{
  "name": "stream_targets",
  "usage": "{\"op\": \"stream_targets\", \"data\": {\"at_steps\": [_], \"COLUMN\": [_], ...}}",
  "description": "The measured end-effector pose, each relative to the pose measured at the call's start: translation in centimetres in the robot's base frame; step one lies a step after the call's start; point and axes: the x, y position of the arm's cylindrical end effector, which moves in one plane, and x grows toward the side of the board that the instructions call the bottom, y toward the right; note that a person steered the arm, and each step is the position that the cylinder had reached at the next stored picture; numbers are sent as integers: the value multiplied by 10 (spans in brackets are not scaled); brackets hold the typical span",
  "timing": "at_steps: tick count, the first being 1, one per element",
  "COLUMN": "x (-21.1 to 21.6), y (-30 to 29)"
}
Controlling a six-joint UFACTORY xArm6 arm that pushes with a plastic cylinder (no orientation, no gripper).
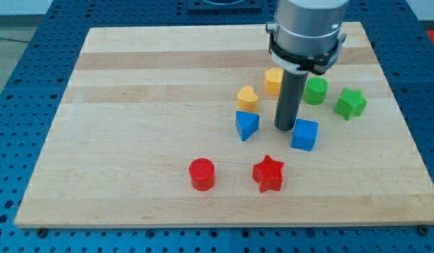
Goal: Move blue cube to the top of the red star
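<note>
The blue cube (305,134) lies right of the board's middle. The red star (268,173) lies below it and to its left, with a gap between them. My tip (284,128) rests on the board just left of the cube's upper left corner, touching or nearly touching it. The rod rises from there toward the view's top and hides part of the yellow hexagon block.
A blue triangular block (246,125) sits left of my tip. A yellow heart-like block (248,98) and a yellow hexagon block (272,81) lie above it. A green cylinder (317,91) and a green star (350,103) lie at the right. A red cylinder (201,174) lies at lower centre.
</note>
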Motion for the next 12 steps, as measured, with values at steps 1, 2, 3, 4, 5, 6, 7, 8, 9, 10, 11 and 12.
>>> {"op": "stream_targets", "data": {"at_steps": [1,2,3,4,5,6,7,8,9,10,11,12], "x": [1,13,49,62,85,84,81,81,78,77,71,60], "y": [53,63,55,103,117,104,72,50,8,12,65,44]}}
